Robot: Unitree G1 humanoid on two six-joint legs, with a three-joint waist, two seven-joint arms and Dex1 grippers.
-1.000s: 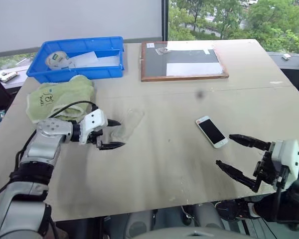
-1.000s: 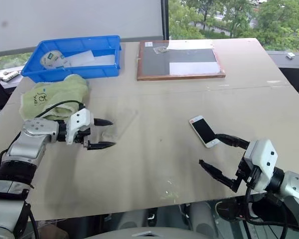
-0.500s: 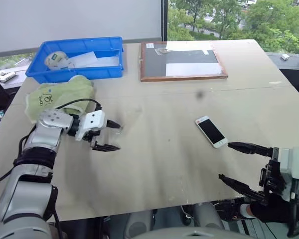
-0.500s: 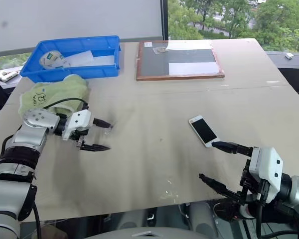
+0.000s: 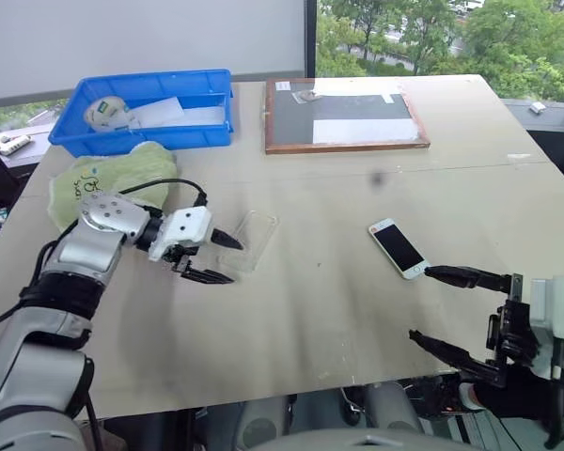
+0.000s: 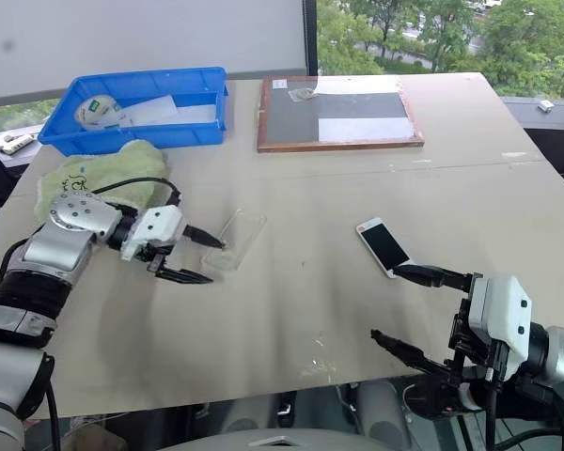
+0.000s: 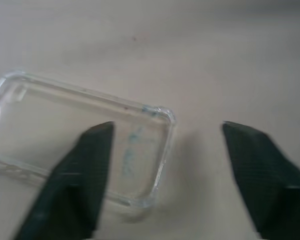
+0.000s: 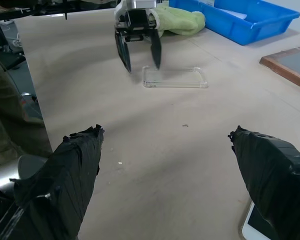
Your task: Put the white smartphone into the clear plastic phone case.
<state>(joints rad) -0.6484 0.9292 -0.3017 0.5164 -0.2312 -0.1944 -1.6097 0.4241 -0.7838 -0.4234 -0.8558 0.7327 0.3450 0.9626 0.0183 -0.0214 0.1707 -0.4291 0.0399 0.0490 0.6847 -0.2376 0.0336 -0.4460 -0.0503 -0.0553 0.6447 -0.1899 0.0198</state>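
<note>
The clear plastic phone case (image 5: 251,239) lies flat on the table left of centre. My left gripper (image 5: 235,262) is open at the case's near end. One black finger reaches over the case (image 7: 40,115) and the other hangs over bare table beside it. The white smartphone (image 5: 399,248) lies screen up to the right of the middle, with nothing touching it. My right gripper (image 5: 453,312) stands open at the table's front right edge, just short of the phone, with nothing between its fingers. The right wrist view looks across to the case (image 8: 175,77) and the left gripper (image 8: 140,65).
A green towel (image 5: 103,178) lies behind my left arm. A blue bin (image 5: 155,108) with a tape roll and papers sits at the back left. A wood-framed board (image 5: 346,113) lies at the back centre. The table's front edge (image 5: 291,385) runs close to both arms.
My left gripper has turned and shifted right onto the case's near end, and its fingers have narrowed. The right gripper has drawn back slightly toward the table edge and stays open.
</note>
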